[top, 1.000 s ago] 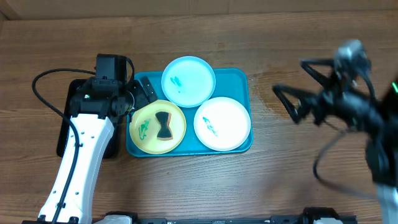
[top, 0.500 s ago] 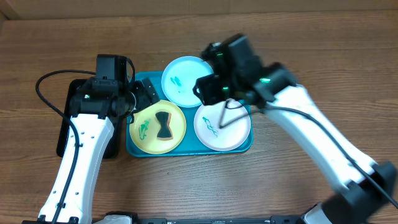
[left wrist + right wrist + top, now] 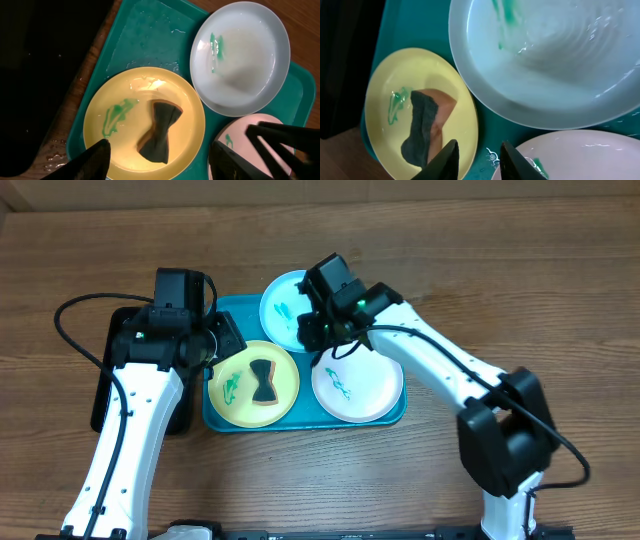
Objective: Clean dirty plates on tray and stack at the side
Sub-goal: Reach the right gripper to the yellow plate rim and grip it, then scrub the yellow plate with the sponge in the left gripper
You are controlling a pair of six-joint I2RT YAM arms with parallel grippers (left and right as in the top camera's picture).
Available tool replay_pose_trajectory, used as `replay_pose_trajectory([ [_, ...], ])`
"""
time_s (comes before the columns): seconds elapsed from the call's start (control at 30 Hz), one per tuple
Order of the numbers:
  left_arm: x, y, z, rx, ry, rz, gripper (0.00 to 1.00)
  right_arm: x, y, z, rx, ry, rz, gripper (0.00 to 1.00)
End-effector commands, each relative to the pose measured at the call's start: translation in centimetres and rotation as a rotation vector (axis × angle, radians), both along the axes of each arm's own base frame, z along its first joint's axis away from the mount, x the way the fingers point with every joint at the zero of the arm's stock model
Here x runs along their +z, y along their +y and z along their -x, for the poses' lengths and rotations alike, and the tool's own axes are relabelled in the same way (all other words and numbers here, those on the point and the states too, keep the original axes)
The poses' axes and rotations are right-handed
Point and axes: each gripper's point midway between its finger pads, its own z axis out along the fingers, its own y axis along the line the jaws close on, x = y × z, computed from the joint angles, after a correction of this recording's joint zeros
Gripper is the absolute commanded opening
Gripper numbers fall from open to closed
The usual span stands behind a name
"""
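Three plates lie on the turquoise tray (image 3: 385, 305): a pale cyan one (image 3: 285, 308) at the back, a yellow-green one (image 3: 240, 390) front left and a white one (image 3: 360, 380) front right. All three show green smears. A dark sponge (image 3: 263, 382) rests on the yellow-green plate (image 3: 125, 125). My left gripper (image 3: 160, 161) hangs open above that plate, with the sponge (image 3: 160, 131) lying between its fingers. My right gripper (image 3: 479, 161) hovers over the tray floor (image 3: 415, 25) between the yellow-green plate (image 3: 395, 80) and the white plate (image 3: 580, 155). Its jaws stand narrowly apart and hold nothing.
A smaller black tray (image 3: 103, 385) lies left of the turquoise one, partly under my left arm. Water droplets wet the turquoise tray's floor (image 3: 145, 35). Bare wooden table (image 3: 520, 290) stretches to the right and along the front.
My right arm has swung in from the far right to above the tray's middle, and its jaws have narrowed. My left gripper stayed put while its jaws narrowed somewhat.
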Motion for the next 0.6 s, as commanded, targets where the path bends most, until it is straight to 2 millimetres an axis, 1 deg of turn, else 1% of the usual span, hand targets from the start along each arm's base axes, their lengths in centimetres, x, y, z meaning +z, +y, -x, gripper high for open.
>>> replay_pose_trajectory([
  [0.0,-0.7,0.5,-0.3,0.007,0.017,-0.021,0.65,-1.9,1.7,1.1,0.045,0.033,0.011,0.29],
  [0.1,-1.2,0.5,-0.5,0.006,0.034,-0.022,0.65,-3.1,2.2,1.6,0.060,0.052,0.026,0.29],
  [0.27,-2.3,0.5,-0.6,0.005,0.068,-0.024,0.65,-3.9,2.7,2.3,0.075,0.064,0.036,0.29],
  [0.33,-2.8,0.5,-0.6,0.005,0.083,-0.025,0.65,-4.7,2.9,2.7,0.085,0.074,0.045,0.30],
  [0.43,-3.3,0.5,-0.7,0.005,0.099,-0.026,0.63,-5.9,2.7,3.0,0.085,0.097,0.068,0.29],
  [0.5,-3.6,0.4,-0.7,0.005,0.105,-0.027,0.60,-6.4,2.5,3.0,0.081,0.101,0.081,0.30],
  [0.57,-3.6,0.4,-0.7,0.004,0.107,-0.028,0.60,-6.8,2.4,2.9,0.079,0.101,0.090,0.30],
])
